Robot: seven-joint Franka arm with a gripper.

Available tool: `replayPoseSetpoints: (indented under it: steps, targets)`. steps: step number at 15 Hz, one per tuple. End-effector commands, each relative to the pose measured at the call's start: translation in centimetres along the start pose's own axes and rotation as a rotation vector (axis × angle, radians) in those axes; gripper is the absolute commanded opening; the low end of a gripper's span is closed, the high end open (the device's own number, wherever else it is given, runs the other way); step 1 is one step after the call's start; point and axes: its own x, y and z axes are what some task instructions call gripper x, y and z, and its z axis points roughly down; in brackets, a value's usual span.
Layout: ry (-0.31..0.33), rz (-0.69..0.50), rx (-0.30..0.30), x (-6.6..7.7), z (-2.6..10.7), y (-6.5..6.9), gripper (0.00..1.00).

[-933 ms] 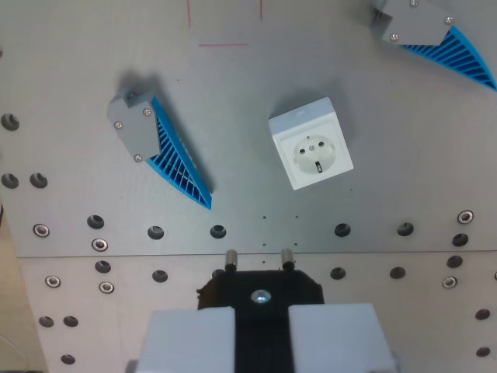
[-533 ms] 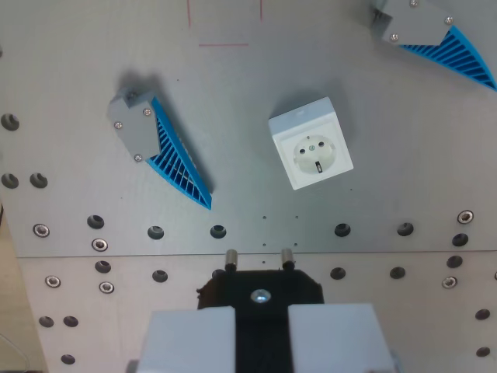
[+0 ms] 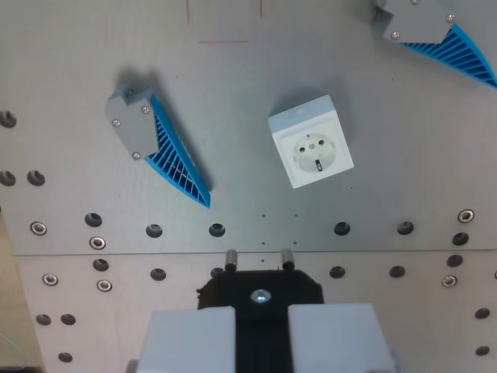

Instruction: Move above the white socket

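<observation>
A white socket [image 3: 311,152] sits between two blue-and-grey wedges [image 3: 158,148] [image 3: 435,35] on a drilled metal plate [image 3: 70,70]. The gripper [image 3: 260,330] appears clamped on a black plug [image 3: 260,284].

You're looking down on a grey metal bench [image 3: 233,85] under even light, with rows of bolt holes [image 3: 217,230] across its lower part and thin red lines [image 3: 224,43] near the top edge.

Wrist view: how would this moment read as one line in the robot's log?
phase: approaching | target: white socket, upright on metal plate | gripper: holding black plug, below socket in view | not yet above
</observation>
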Motion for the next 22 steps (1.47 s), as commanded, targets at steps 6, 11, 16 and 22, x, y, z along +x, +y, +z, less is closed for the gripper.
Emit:
replayPoseSetpoints:
  steps: [6,11,16,22]
  targets:
    - [0.061,-0.08,0.003,-0.6,2.4,0.7,0.0]
    - [0.084,-0.119,-0.001,-1.3,4.7,1.3,0.0]
    - [0.075,-0.169,-0.008,-2.1,7.2,1.9,0.0]
    - [0.061,-0.23,-0.014,-3.1,10.3,2.7,0.0]
